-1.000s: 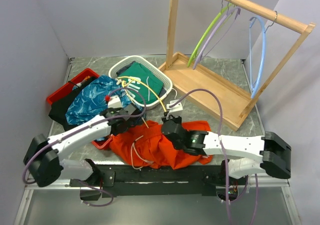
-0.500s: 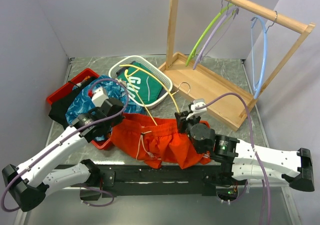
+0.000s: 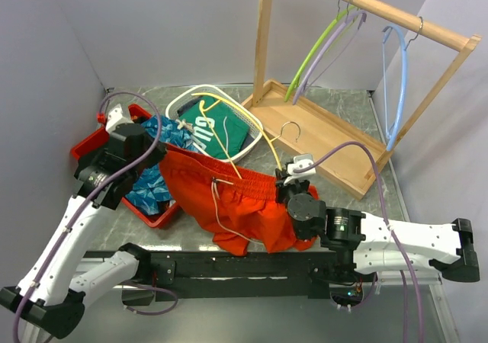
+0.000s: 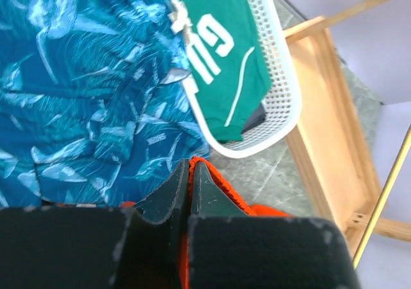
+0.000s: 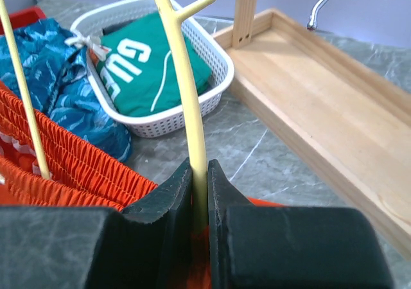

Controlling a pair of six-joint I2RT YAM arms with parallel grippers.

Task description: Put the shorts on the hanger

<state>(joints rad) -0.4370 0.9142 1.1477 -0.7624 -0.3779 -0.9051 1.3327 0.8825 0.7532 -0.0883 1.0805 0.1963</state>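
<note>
The orange-red shorts (image 3: 244,206) lie stretched across the table front, white drawstring hanging. My left gripper (image 3: 162,155) is shut on the left end of their gathered waistband and holds it up over the red bin; in the left wrist view the fingers (image 4: 190,176) pinch the orange waistband (image 4: 225,189). My right gripper (image 3: 293,177) is shut on the yellow hanger (image 3: 263,137) at the shorts' right end. In the right wrist view the hanger (image 5: 178,58) rises from between the closed fingertips (image 5: 200,173), and its other thin arm (image 5: 22,90) runs down into the waistband (image 5: 70,164).
A white basket (image 3: 255,133) holding the green lettered garment (image 3: 217,126) stands behind the shorts. A red bin (image 3: 156,217) with blue patterned cloth (image 3: 149,187) is at left. A wooden rack (image 3: 328,133) at back right carries green (image 3: 316,49), purple and light blue (image 3: 396,84) hangers.
My left gripper has risen and moved back left, pulling the waistband out taut. My right gripper has shifted slightly right with the hanger, whose far arm now sits in the waistband.
</note>
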